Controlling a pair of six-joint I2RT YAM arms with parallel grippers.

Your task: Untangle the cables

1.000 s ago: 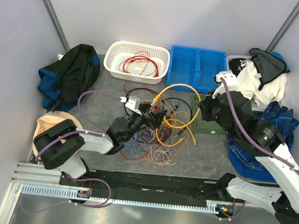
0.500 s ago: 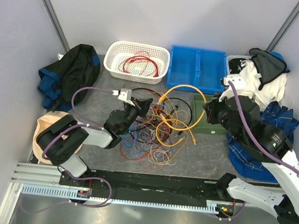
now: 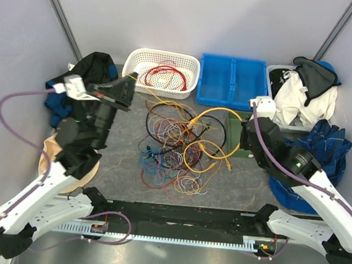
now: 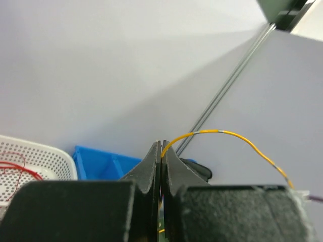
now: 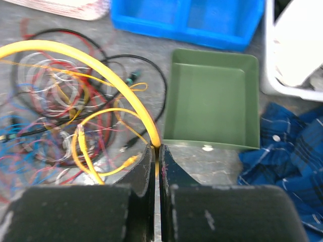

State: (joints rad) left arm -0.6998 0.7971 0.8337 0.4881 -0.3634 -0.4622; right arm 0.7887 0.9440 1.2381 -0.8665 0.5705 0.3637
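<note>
At the far left, a crumpled dark jacket (image 3: 84, 79) is heaped against the wall, and a rounded beige object (image 3: 54, 145) is partly hidden under the left arm. The left gripper (image 4: 161, 146) is held up off the table. Its wedge-shaped black jaws are pressed together on a thin yellow-orange wire (image 4: 222, 133), which is arched away from the tips in a smooth curve. Behind it, a white perforated plastic basket (image 3: 158, 91) is set by the back wall, with a coiled red cable (image 3: 164, 76) lying inside.

The cables (image 3: 177, 151) are spread in a loose tangle on the grey table (image 3: 121, 155), in the middle between the two arms. Fine loops of red, blue, white and black are interwoven there. A thick yellow cable (image 5: 101, 59), round and glossy, is swept across the heap in a broad arc. Further back, a blue two-compartment plastic bin (image 3: 231, 81) is placed just beside the basket.

The right gripper (image 5: 156, 149) is clamped tightly on the thick yellow cable, near the front-left corner of a shallow rectangular green tray (image 5: 212, 101). At the right, white garments (image 3: 297, 100) and a rumpled blue plaid cloth (image 3: 324, 149) are piled.
</note>
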